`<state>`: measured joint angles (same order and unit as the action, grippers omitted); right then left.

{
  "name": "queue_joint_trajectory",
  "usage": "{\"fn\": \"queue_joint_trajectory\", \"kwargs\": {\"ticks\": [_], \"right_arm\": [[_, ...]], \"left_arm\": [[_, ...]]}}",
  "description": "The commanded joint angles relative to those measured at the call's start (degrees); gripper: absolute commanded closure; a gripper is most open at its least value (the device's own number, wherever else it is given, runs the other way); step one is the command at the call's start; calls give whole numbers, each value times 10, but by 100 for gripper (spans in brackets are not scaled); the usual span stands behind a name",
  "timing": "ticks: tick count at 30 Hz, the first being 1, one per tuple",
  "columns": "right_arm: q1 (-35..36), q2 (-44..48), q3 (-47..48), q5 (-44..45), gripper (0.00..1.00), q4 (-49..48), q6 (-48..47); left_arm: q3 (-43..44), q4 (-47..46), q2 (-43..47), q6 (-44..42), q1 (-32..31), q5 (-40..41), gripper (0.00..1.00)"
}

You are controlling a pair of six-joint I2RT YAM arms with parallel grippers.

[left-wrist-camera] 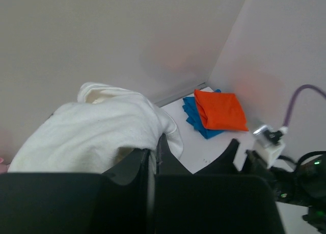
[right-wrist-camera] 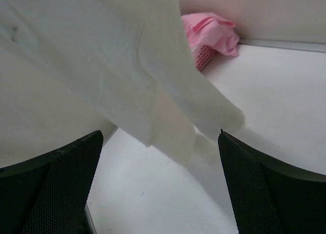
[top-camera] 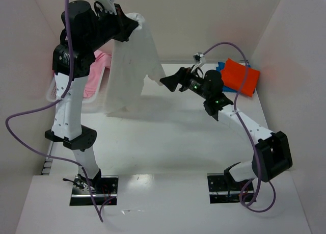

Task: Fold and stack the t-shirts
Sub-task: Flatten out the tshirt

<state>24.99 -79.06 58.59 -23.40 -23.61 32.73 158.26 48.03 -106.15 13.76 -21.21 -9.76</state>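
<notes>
Left gripper (top-camera: 133,22) is clamped shut on a bunched upper edge of the cream-white t-shirt (top-camera: 130,66). The left wrist view shows both fingers pressed together with the cloth heaped over them. Which part of the garment is pinched cannot be determined. The arm holds this grip high over the back left of the table (top-camera: 168,137) so that the shirt hangs full length. Judged purpose: the shirt's own weight pulls out the creases and exposes a free edge for a second grip. The lower hem reaches the table or hangs just above it; contact cannot be confirmed.

Right gripper (top-camera: 172,82) stands with its jaws wide apart and holds nothing. It points at the right-hand edge of the hanging shirt and sits just beside it. The right wrist view shows a sleeve or side fold hanging between the two fingers, touching neither.

Judged next step: close the right gripper on that free edge, then open the left gripper to hand the shirt over. Caution: the cloth hangs in several layers, so a grip may take more than the intended one.

Folded stack: the orange t-shirt (top-camera: 240,76) lies on the blue t-shirt (top-camera: 220,67) at the far right corner, well clear of the working area. The pink t-shirt (top-camera: 97,76) lies unfolded in the basket (top-camera: 50,93) behind the left arm.
</notes>
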Motion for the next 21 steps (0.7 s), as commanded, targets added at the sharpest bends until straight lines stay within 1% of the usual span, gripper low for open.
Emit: {"fn": "queue_joint_trajectory", "kwargs": {"ticks": [1,4,7,10,12,14,17,21], "right_arm": [[33,-49,-11,-2,1,-62,6],[33,-84,4,-21,1,-73,19],[44,-103,11,-21,1,-73,24],[45,-103,-3,9,1,-73,24],[45,-87,-14,38,1,-79,24],[45,-77,-22,39,1,-97,19],[45,-57,-44,71,1,-146,19],[45,-50,-42,91,2,-161,5]], "left_arm": [[18,-51,52,8,-1,-46,100],[18,-51,58,14,-1,-46,100],[18,-56,58,14,-1,-46,100],[18,-56,63,19,-1,-51,100],[23,-61,63,19,-1,-56,100],[23,-61,63,19,-1,-63,100],[23,-61,63,24,-1,-69,100],[23,-61,63,29,-1,-76,100]]}}
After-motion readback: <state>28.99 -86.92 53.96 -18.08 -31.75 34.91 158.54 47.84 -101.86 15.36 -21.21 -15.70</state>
